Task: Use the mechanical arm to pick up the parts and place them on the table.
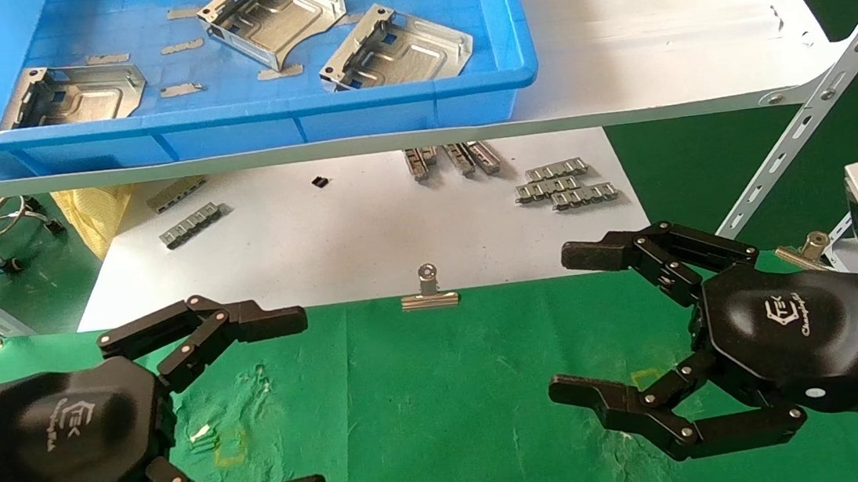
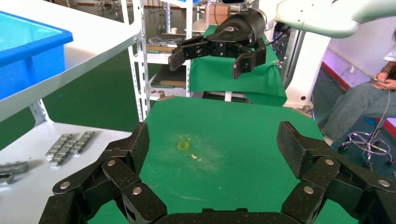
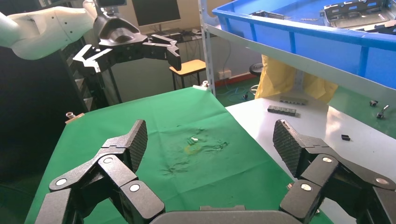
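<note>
Left gripper [image 1: 299,401]: fingers spread wide, holding nothing, over the green table [image 1: 445,412].
Right gripper [image 1: 575,325]: fingers likewise apart and empty, facing the left one across the cloth.
Parts: three stamped plates [image 1: 272,18] [image 1: 395,47] [image 1: 73,96] in the blue tray [image 1: 229,122], well beyond both sets of jaws.
Binder clip [image 1: 428,292]: on the cloth's far edge, between the grippers.

The bench [image 1: 444,397], draped in wrinkled green cloth with small yellow marks, has a silver binder clip [image 1: 429,292] at its far edge.
</note>
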Motion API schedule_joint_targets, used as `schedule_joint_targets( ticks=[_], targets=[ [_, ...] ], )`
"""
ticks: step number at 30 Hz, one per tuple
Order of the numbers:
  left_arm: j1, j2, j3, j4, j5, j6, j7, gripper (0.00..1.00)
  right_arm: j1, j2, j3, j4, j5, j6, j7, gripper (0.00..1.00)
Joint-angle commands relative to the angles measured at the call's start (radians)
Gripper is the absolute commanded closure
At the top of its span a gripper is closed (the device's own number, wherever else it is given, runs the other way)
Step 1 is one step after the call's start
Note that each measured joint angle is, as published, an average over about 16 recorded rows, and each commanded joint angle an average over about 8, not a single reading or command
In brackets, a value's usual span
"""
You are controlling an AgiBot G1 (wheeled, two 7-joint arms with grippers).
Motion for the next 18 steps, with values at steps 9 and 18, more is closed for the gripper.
schedule_joint_targets(
  ticks=[9,18],
  targets=[
    [0.0,0.0,0.0,0.0,0.0,0.0,0.0,0.0,0.0,0.0,0.0,0.0,0.0,0.0,0.0,1.0],
    [0.0,0.0,0.0,0.0,0.0,0.0,0.0,0.0,0.0,0.0,0.0,0.0,0.0,0.0,0.0,1.0]
  ],
)
